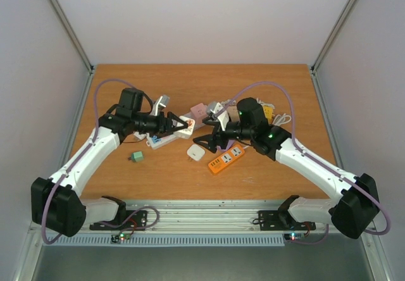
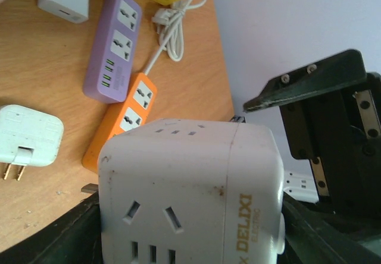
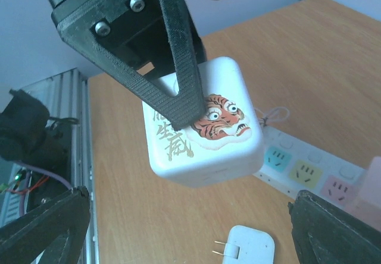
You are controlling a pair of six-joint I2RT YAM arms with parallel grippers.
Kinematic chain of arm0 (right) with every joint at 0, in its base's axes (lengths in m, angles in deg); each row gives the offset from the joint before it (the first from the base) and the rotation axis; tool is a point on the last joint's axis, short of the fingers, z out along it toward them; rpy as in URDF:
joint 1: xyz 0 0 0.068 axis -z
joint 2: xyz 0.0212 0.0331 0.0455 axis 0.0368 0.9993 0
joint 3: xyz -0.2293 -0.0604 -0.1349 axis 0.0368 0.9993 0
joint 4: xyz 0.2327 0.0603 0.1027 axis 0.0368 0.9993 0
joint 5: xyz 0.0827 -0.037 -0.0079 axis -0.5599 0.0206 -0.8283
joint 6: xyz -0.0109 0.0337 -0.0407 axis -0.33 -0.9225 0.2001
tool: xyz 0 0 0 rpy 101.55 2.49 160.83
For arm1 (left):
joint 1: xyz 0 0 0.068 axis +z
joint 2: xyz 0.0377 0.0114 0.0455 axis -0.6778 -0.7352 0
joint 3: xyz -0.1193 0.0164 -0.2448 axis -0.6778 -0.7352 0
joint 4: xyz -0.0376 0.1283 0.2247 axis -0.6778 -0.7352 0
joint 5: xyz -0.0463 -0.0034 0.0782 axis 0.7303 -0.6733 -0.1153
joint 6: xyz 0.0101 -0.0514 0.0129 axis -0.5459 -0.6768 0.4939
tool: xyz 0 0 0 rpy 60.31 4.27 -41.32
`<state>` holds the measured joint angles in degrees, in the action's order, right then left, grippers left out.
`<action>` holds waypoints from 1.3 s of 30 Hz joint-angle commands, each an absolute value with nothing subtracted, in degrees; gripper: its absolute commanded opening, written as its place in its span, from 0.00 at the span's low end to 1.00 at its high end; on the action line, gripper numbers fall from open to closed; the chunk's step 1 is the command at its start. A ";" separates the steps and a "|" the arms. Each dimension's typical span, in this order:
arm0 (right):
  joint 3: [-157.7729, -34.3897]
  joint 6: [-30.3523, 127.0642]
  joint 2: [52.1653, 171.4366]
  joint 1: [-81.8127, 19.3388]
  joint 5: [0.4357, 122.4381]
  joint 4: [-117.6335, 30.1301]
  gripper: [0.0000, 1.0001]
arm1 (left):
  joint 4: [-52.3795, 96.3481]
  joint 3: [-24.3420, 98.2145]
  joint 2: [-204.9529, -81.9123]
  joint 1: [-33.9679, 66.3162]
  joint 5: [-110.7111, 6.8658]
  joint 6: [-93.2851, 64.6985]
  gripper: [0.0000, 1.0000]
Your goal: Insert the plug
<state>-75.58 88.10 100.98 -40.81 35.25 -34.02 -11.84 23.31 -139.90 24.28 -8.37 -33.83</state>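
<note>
Wooden table [image 1: 126,180] under everything. The left gripper [image 1: 179,124] is clamped across the white cube socket [image 2: 190,181], holding it up off the surface, tiger-print face towards the right wrist camera. The right gripper [image 3: 190,228] hovers close by, jaws spread wide, nothing in them. The white plug [image 3: 247,249] lies flat on the table below — prongs out, untouched.
</note>
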 commanded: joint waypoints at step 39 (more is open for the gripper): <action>-78.68 84.29 106.65 -46.14 47.11 -50.47 0.34 | 10.52 13.84 -128.70 24.13 -8.46 -62.33 0.77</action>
<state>-77.29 86.81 108.61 -46.10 46.69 -47.86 1.20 15.05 -128.52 24.28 -9.60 -57.10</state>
